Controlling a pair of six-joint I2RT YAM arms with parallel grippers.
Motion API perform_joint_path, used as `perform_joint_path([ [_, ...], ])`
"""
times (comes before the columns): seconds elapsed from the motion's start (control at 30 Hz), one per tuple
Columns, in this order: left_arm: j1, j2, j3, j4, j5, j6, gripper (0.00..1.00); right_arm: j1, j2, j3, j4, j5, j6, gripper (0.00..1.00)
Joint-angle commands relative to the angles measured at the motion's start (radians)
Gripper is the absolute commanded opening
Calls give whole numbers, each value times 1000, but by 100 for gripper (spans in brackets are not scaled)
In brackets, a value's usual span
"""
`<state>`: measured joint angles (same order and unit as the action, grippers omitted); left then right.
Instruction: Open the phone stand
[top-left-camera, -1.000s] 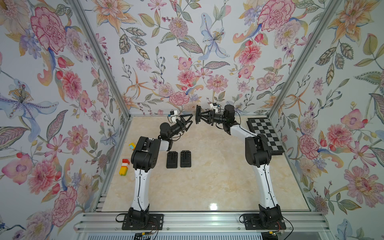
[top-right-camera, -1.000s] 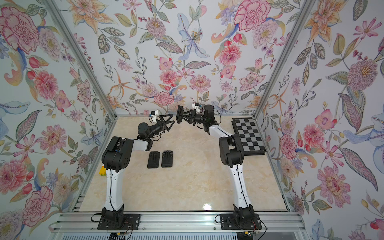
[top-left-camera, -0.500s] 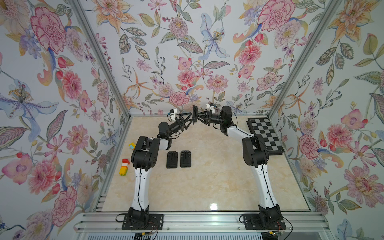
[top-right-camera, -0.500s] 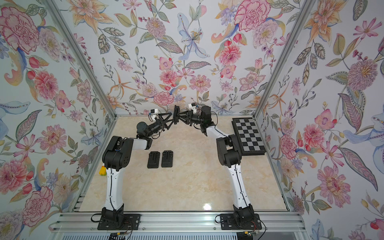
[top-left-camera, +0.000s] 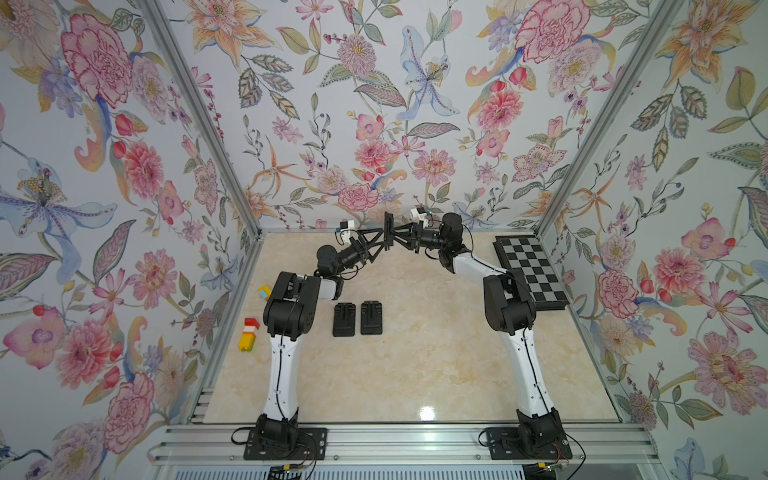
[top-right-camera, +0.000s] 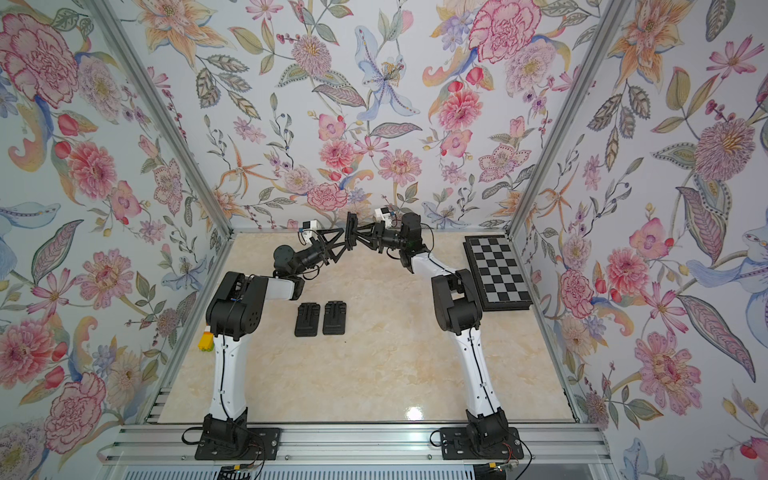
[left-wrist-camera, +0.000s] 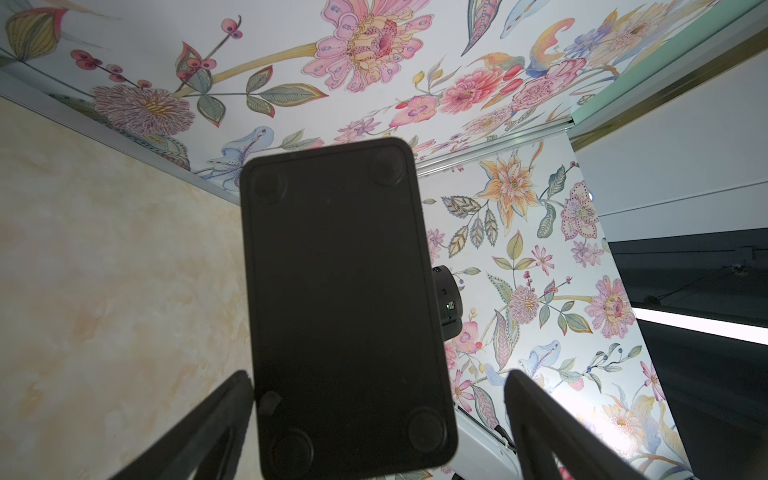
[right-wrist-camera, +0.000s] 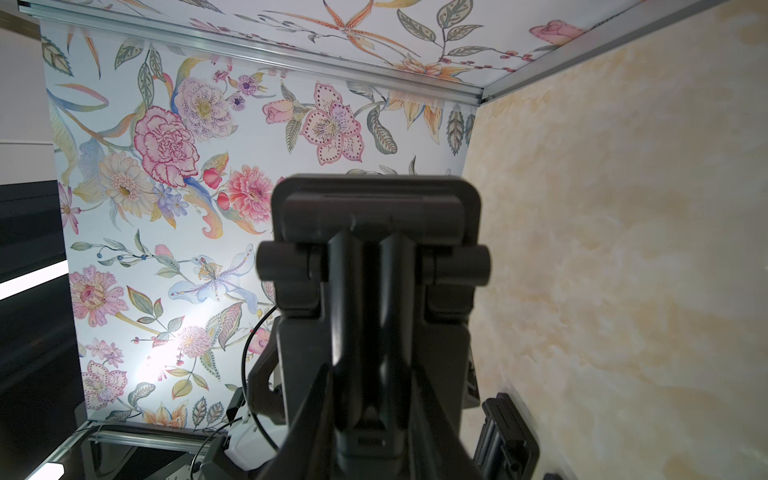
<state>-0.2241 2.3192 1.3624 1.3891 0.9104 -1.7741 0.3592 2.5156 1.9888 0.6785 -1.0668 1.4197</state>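
Above the table, right tool clamps phone stand (left tool gapes wide, flanking its edges).

Robot lab cell: floral-print panels on aluminium frame, marble-look tabletop, arms bolted to rail.

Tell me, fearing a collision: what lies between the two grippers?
A black phone stand, held aloft by the right gripper; the left gripper faces it, open. Both top views show it.
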Motion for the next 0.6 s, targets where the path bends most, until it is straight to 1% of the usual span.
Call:
perform_joint_path([
  [0.0, 7, 22, 15, 38, 28, -6, 96, 16, -21, 4, 60, -24, 2, 0],
  [0.17, 8, 28, 27, 39, 26, -14, 95, 28, -14, 1, 64, -25, 4, 0],
  [0.27, 11, 29, 29, 42, 22, -15, 89, 31, -11, -4, 70, -26, 7, 0],
  [0.4, 19, 29, 29, 46, 9, -16, 76, 28, -11, -12, 75, -24, 8, 0],
  [0.57, 28, 40, 41, 62, -3, -36, 54, 27, -12, -20, 75, -28, 8, 0],
])
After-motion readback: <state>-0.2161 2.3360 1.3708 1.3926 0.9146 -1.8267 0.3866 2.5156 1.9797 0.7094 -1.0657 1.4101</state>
